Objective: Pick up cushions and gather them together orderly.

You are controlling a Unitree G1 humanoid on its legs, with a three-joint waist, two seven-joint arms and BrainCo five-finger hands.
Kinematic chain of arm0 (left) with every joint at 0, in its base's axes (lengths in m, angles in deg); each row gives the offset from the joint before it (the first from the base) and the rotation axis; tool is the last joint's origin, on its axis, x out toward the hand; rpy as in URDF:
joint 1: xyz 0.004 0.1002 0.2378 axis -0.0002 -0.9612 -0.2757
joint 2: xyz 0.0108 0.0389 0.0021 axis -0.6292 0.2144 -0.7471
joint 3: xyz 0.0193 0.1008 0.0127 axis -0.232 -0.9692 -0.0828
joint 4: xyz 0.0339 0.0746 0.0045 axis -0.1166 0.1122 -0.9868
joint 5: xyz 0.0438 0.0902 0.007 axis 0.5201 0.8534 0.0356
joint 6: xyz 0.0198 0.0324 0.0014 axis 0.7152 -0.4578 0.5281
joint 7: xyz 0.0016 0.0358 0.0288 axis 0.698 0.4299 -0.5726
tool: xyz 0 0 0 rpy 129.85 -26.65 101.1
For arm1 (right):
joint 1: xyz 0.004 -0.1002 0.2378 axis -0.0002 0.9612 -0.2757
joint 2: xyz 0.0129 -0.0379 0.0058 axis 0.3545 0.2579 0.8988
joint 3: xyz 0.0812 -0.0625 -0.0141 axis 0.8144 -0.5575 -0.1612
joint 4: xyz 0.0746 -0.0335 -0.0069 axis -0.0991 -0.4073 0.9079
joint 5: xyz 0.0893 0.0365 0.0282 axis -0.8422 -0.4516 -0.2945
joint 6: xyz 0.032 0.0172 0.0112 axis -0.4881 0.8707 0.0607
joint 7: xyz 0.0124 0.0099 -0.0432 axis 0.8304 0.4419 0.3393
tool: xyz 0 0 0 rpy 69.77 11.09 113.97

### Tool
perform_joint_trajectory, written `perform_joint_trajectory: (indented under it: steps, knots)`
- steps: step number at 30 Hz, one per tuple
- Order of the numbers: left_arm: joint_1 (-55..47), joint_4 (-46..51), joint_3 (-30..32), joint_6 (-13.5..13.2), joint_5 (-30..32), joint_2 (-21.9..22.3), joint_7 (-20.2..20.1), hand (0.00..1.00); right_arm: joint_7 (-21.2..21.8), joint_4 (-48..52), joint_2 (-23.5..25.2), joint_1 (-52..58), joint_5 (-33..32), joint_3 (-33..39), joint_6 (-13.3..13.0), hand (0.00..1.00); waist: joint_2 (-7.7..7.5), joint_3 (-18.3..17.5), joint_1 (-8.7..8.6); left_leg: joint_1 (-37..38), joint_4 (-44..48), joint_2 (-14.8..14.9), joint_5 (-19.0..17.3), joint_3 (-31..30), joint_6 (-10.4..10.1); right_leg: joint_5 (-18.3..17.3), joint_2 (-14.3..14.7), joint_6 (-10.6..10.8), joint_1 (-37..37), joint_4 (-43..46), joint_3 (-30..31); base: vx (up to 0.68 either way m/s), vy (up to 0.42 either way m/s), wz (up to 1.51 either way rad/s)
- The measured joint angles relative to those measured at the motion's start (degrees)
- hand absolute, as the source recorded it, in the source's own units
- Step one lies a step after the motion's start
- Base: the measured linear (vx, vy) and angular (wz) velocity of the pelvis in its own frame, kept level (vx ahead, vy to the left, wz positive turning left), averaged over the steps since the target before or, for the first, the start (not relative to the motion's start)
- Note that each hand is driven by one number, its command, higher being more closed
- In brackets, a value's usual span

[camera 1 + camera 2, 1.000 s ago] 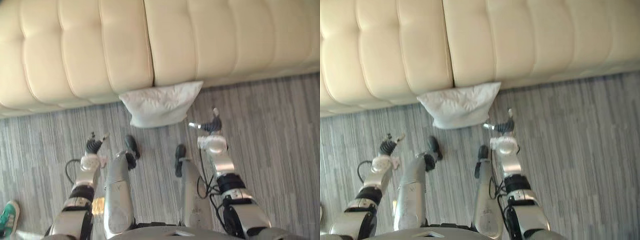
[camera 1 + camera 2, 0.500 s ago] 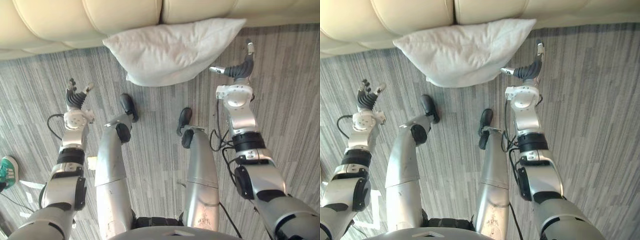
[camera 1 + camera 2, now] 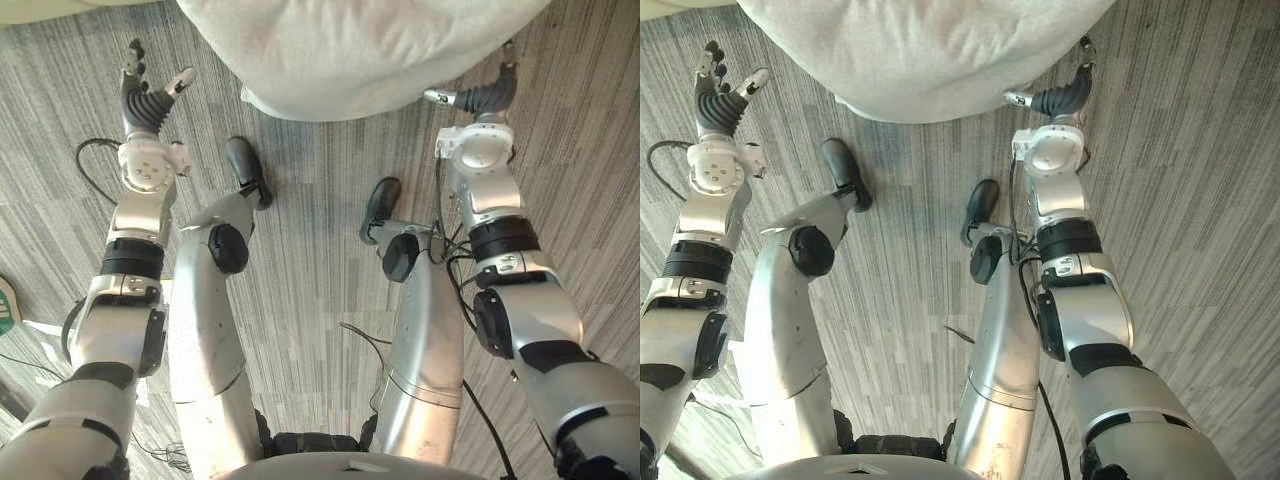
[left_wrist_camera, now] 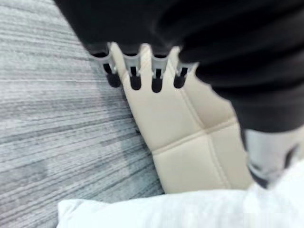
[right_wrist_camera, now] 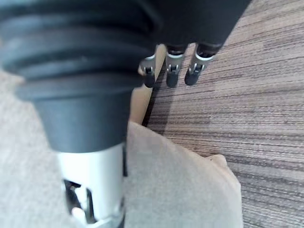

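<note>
The cushion (image 3: 350,50) lies on the floor (image 3: 310,250) ahead of me, long axis running left to right, with my right hand (image 3: 486,98) just beside its right end and nearer than my left hand (image 3: 146,104), both hands open and empty.

The cushion (image 3: 350,50) lies on carpet (image 3: 320,270) before the sofa (image 4: 190,137), between left hand (image 3: 143,100) and right hand (image 3: 480,98).

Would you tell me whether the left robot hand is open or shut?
Open: the left robot hand shows straight fingers with the thumb held apart, clear of the cushion.
</note>
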Motion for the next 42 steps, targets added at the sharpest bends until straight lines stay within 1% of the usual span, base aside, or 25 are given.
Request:
perform_joint_trajectory:
  steps: [4,6,7,8,9,11,13,15,17,18,20,21,23,26,28,32,34,36,38,39,41,42]
  knots:
    - [1.1,0.38,-3.83,0.04,1.41,0.51,1.26,0.0,-0.44,-0.76,0.87,-2.13,-0.18,-2.89,0.01,0.0,0.01,-0.04,0.27,0.12,-0.21,-0.34,0.02,0.0,-0.06,-0.1,-0.09,-0.17,0.0,0.02,0.06,-0.02,0.017,0.03]
    - [1.65,0.46,-5.22,0.09,2.2,0.99,1.57,0.0,-0.87,-0.75,1.96,-2.47,-0.18,-3.01,0.03,0.0,0.02,-0.05,0.09,0.25,-0.28,-0.5,0.03,0.05,-0.08,-0.1,-0.02,-0.18,0.05,0.01,0.13,-0.03,0.026,0.02]
    - [2.54,0.56,-6.64,0.3,2.64,1.69,1.84,0.0,-1.42,-0.72,2.63,-2.51,-0.14,-3.17,0.03,1.0,0.04,-0.07,0.05,0.48,-0.45,-0.7,0.07,0.13,-0.12,-0.09,0.0,-0.19,0.16,-0.06,0.22,-0.03,0.027,0.01]
    - [2.89,0.91,-7.14,0.39,3.0,2.09,2.0,0.0,-1.53,-0.69,2.94,-2.55,-0.14,-3.38,0.03,1.0,0.04,-0.07,-0.02,0.61,-0.58,-0.76,0.11,0.13,-0.17,-0.09,0.01,-0.19,0.28,-0.16,0.23,-0.03,0.026,0.02]
    - [3.19,2.23,-8.45,0.44,3.3,2.39,2.18,1.0,-1.72,-0.53,3.21,-2.65,-0.1,-4.6,0.04,1.0,0.03,-0.13,-0.26,0.85,-1.02,-0.87,0.28,0.15,-0.2,-0.04,0.02,-0.23,0.47,-0.46,0.22,-0.03,0.025,0.0]
    - [4.03,4.58,-11.47,0.49,4.71,2.87,2.64,1.0,-1.99,1.27,4.63,-2.7,0.04,-5.39,0.41,1.0,0.04,-0.14,-0.72,1.42,-1.88,-0.88,0.63,0.23,-0.26,0.24,0.19,-0.47,1.01,-1.36,0.02,-0.04,0.025,-0.03]
    - [4.53,4.8,-12.9,0.7,5.22,3.26,3.11,1.0,-2.78,2.73,5.05,-2.67,0.19,-5.69,0.6,1.0,0.07,-0.16,-0.83,1.91,-2.27,-0.77,0.87,0.26,-0.23,0.64,0.33,-0.35,1.53,-2.11,-0.1,-0.03,0.021,-0.1]
    - [4.57,4.84,-13.59,2.19,6.57,4.91,3.96,1.0,-3.92,6.59,5.99,-1.75,0.65,-7.61,1.04,1.0,0.07,-0.17,-1.23,3.04,-3.11,-0.63,1.09,0.31,-0.12,1.06,0.92,-0.31,2.66,-3.3,-0.26,-0.03,0.02,-0.1]
    - [4.5,4.9,-15.19,2.81,7.8,5.05,4.71,1.0,-4.86,8.77,6.78,-1.13,1.41,-7.66,1.13,1.0,0.07,-0.18,-1.28,3.76,-3.57,-0.54,1.21,0.28,-0.24,1.29,1.21,-0.32,3.54,-4.26,-0.45,-0.02,0.012,-0.07]
    - [4.45,4.95,-15.39,3.1,8.51,5.02,5.0,1.0,-5.58,9.81,7.32,-1.05,2.68,-7.67,1.18,1.0,0.08,-0.22,-1.31,4.14,-4.03,-0.48,1.23,0.26,-0.28,1.45,1.32,-0.36,4.02,-4.95,-0.66,-0.03,0.021,-0.07]
    - [4.43,5.29,-15.39,3.57,9.34,5.0,5.38,1.0,-6.25,11.28,7.53,-0.95,2.9,-7.68,1.22,1.0,0.14,-0.26,-1.38,4.31,-4.07,-0.39,1.23,0.06,-0.28,1.48,1.36,-0.37,4.54,-5.38,-1.0,-0.03,0.02,-0.04]
    - [4.31,6.13,-15.48,4.16,9.34,5.02,5.54,1.0,-6.8,11.95,7.52,-0.94,3.02,-7.67,1.6,1.0,0.14,-0.26,-1.46,4.54,-4.21,-0.38,1.22,-0.08,-0.29,1.49,1.37,-0.37,5.07,-5.78,-1.28,-0.03,0.021,-0.03]
    - [4.02,6.89,-15.48,4.26,9.34,5.0,5.99,1.0,-7.82,13.02,7.45,-0.88,3.48,-7.67,2.11,1.0,0.14,-0.28,-1.66,5.01,-4.49,-0.41,1.21,-0.17,-0.31,1.61,1.38,-0.37,5.84,-6.42,-1.53,-0.04,0.027,-0.02]
    - [3.91,7.01,-15.41,4.28,9.29,4.8,7.07,1.0,-7.97,13.73,7.24,-0.83,5.02,-7.67,2.28,1.0,0.15,-0.41,-1.97,6.34,-5.44,-0.65,1.22,-0.1,-0.31,1.99,1.48,-0.29,7.17,-7.68,-1.61,-0.02,0.013,-0.01]
    - [3.9,7.15,-15.28,4.28,9.26,4.76,7.68,1.0,-7.95,18.88,6.56,1.95,5.09,-7.63,2.35,1.0,0.15,-0.41,-2.06,7.25,-5.78,-0.21,1.2,0.03,-0.41,2.02,1.58,-0.28,8.02,-8.13,-1.73,-0.02,0.008,-0.05]
    - [3.81,7.58,-15.13,4.28,9.2,4.8,8.15,1.0,-7.84,23.27,6.71,4.28,5.19,-7.64,2.33,1.0,0.14,-0.41,-2.12,9.33,-6.39,0.25,1.22,-0.03,-0.78,2.03,2.14,-0.32,10.09,-8.89,-1.78,-0.02,-0.005,-0.06]
    - [2.8,9.57,-14.85,4.28,9.2,4.85,8.21,1.0,-7.84,25.37,6.89,6.08,5.6,-7.63,1.94,1.0,0.08,-1.55,-2.24,9.91,-7.28,0.32,1.53,-0.12,-1.26,2.18,2.26,-0.58,10.72,-9.65,-2.02,-0.01,-0.01,-0.04]
    - [1.65,13.28,-14.61,4.29,9.17,4.94,8.28,1.0,-7.71,28.87,7.11,8.35,5.72,-7.52,1.78,1.0,0.05,-1.97,-2.35,11.98,-8.77,0.51,2.02,-0.16,-1.85,2.55,2.56,-0.87,12.86,-11.25,-2.73,-0.01,-0.015,-0.04]
    - [-0.42,16.88,-14.34,4.24,9.2,5.0,8.32,1.0,-7.6,31.06,7.64,11.34,5.96,-7.29,0.67,1.0,0.03,-3.75,-2.5,12.56,-9.9,0.47,2.4,-0.22,-1.96,2.72,2.67,-0.99,13.63,-12.36,-3.19,0.0,0.0,0.0]
    - [-1.22,18.33,-13.94,4.24,9.19,5.19,8.32,1.0,-7.29,31.55,8.34,12.46,6.12,-6.89,0.35,1.0,0.03,-3.74,-2.65,13.99,-10.35,0.59,2.57,-0.17,-2.06,2.88,2.88,-0.89,15.13,-12.96,-3.33,0.0,0.0,0.0]
    - [-2.54,18.75,-12.87,4.24,9.2,6.64,8.28,1.0,-6.39,31.8,9.69,14.67,6.11,-6.6,0.09,1.0,-0.02,-4.15,-2.71,16.76,-11.41,0.68,2.76,-0.11,-2.35,3.05,3.19,-0.86,17.95,-14.23,-3.39,0.01,-0.01,-0.02]
    - [-4.27,20.2,-11.83,4.23,9.2,7.86,8.3,1.0,-5.83,33.36,10.61,17.14,6.11,-6.59,-0.66,1.0,-0.05,-5.31,-2.75,18.2,-12.55,0.42,2.99,-0.12,-2.67,3.22,3.26,-0.88,19.27,-15.24,-3.5,0.0,0.0,0.0]
